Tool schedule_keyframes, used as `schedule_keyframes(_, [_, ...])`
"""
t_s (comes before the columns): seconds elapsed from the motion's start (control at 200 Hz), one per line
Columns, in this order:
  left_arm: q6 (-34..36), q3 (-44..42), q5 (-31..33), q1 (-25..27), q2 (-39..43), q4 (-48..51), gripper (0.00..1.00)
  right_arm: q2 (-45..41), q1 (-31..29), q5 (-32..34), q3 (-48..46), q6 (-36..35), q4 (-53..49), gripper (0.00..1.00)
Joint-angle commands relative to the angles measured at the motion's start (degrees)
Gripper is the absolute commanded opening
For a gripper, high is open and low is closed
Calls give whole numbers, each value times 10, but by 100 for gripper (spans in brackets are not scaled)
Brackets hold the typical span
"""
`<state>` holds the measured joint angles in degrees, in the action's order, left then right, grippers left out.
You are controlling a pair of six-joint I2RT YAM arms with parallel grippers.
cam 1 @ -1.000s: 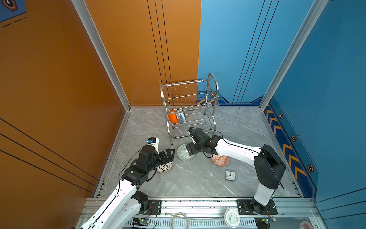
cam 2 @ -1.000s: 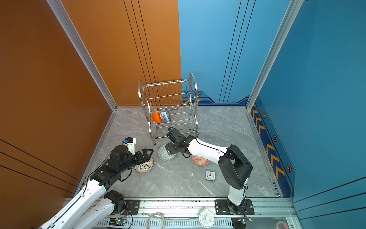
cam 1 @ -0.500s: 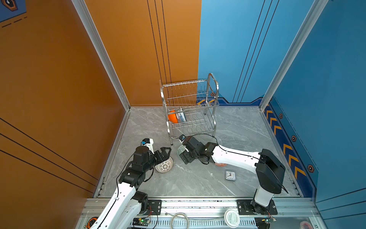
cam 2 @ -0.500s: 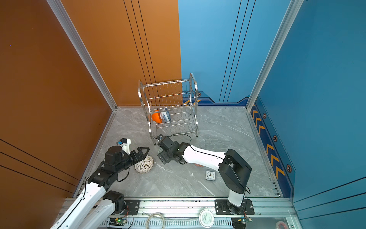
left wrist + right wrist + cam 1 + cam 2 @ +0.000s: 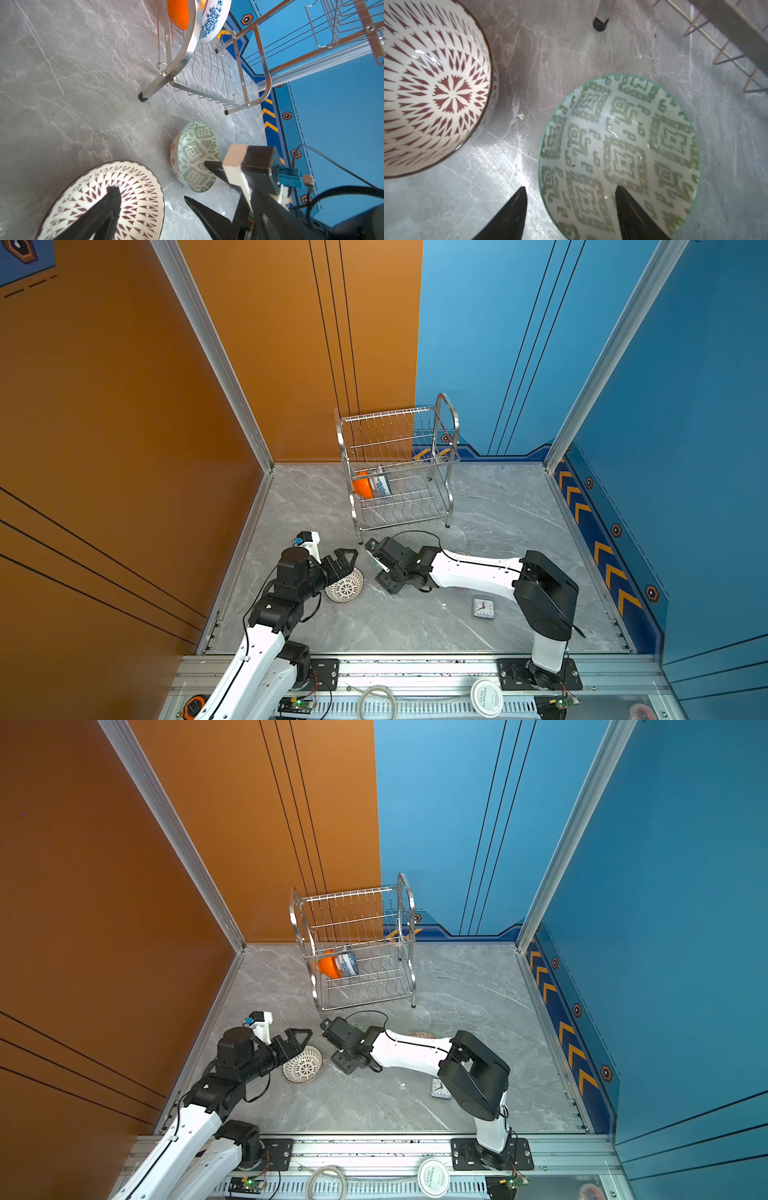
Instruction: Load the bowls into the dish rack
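One grey marbled desk (image 5: 498, 506) carries everything. Far and centre stands the two-tier silver wire dish rack (image 5: 386, 414), with a glossy orange bowl (image 5: 360, 485) and a blue-flowered white bowl (image 5: 381, 485) on edge at the left end of its lower shelf. Near-left, the left hand (image 5: 149, 192) is spread wide in the air above a white bowl with dark lattice pattern (image 5: 345, 585). Just right of it, the right hand (image 5: 570, 188) has its fingers apart, one inside and one outside a green-patterned white bowl (image 5: 618, 149), clear of the rim on both sides. An orange-red patterned bowl (image 5: 422, 1036) peeks from behind the right arm. A small square clock (image 5: 483, 608) lies near-right.
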<state>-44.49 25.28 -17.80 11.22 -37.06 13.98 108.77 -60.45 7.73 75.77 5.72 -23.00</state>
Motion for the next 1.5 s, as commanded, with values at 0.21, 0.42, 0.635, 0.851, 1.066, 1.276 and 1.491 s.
schedule_keyframes(0.21, [1,-11,-17,-9,6,-6,98,30,-3,-9,38,-13,-19,56])
schedule_keyframes(0.42, [2,-11,-19,-14,8,-4,98,46,-2,-17,49,-12,-19,48])
schedule_keyframes(0.635, [3,-12,-22,-18,13,-1,98,55,-2,-19,47,-10,-21,43])
schedule_keyframes(0.851, [0,-13,-23,-20,16,0,98,60,0,-14,48,-9,-23,35])
schedule_keyframes(1.066, [1,-12,-23,-21,16,0,98,72,2,-14,50,-9,-27,30])
schedule_keyframes(1.276, [1,-13,-24,-23,16,0,98,69,2,-12,51,-8,-29,23])
schedule_keyframes(1.491, [1,-15,-23,-23,16,0,98,52,2,-11,50,-7,-30,15])
